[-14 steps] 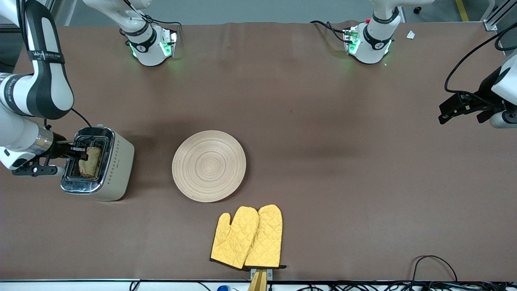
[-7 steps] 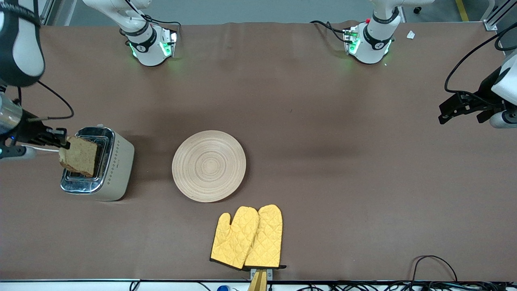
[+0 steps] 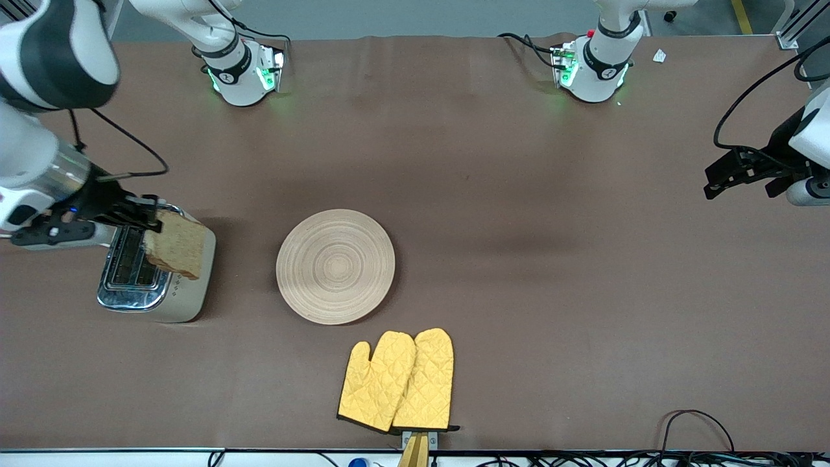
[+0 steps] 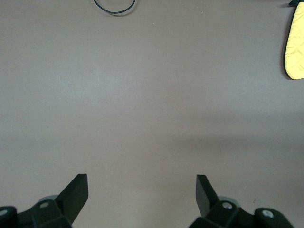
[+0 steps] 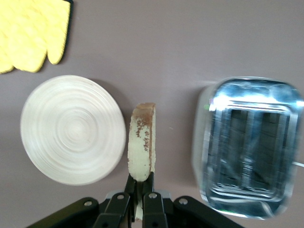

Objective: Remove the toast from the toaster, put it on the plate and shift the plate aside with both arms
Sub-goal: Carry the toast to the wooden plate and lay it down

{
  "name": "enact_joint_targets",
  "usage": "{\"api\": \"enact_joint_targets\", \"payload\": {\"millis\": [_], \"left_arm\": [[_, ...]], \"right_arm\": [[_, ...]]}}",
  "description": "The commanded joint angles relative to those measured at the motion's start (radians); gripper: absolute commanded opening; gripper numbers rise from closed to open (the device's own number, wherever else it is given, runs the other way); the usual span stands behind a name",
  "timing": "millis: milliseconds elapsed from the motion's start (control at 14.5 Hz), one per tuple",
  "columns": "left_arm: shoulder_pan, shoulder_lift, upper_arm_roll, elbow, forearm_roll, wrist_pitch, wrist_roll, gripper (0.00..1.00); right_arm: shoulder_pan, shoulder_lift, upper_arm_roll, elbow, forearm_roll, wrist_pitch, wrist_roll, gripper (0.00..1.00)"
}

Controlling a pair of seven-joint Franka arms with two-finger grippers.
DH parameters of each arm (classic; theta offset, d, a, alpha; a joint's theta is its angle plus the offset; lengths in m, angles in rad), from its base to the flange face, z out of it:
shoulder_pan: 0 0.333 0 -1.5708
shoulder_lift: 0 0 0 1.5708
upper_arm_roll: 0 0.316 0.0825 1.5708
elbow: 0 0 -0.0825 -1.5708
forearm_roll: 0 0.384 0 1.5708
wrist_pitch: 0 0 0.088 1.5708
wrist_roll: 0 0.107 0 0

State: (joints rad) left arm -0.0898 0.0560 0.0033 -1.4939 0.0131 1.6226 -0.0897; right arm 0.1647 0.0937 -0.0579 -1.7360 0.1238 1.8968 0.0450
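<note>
Toast [image 3: 176, 245] held edgewise in right pincer [image 3: 150, 220], above toaster [image 3: 155, 272]; slip risked in transit to plate [image 3: 335, 266]. Left pincer [image 4: 141, 194] kept wide, waiting.

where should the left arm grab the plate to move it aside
Best bet is the rim of the plate on the side toward the left arm's end of the table, coming in low and level. It is flat and wide, so only its thin edge fits the open left pincer.
</note>
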Motion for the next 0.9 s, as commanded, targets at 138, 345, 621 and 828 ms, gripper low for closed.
{"api": "enact_joint_targets", "payload": {"millis": [138,345,621,828], "left_arm": [[-0.001,0.002,0.0,0.007,0.01,0.003,-0.005,1.0],[-0.002,0.019,0.0,0.007,0.01,0.002,-0.001,1.0],[-0.001,0.024,0.0,0.006,0.01,0.002,-0.002,1.0],[-0.001,0.025,0.0,0.003,0.01,0.0,-0.002,1.0]], "right_arm": [[0.134,0.041,-0.008,-0.149,0.074,0.233,0.133,0.0],[0.229,0.116,-0.008,-0.16,0.131,0.318,0.263,0.0],[0.324,0.19,-0.008,-0.16,0.134,0.415,0.386,0.0],[0.343,0.233,-0.008,-0.16,0.148,0.461,0.417,0.0]]}}
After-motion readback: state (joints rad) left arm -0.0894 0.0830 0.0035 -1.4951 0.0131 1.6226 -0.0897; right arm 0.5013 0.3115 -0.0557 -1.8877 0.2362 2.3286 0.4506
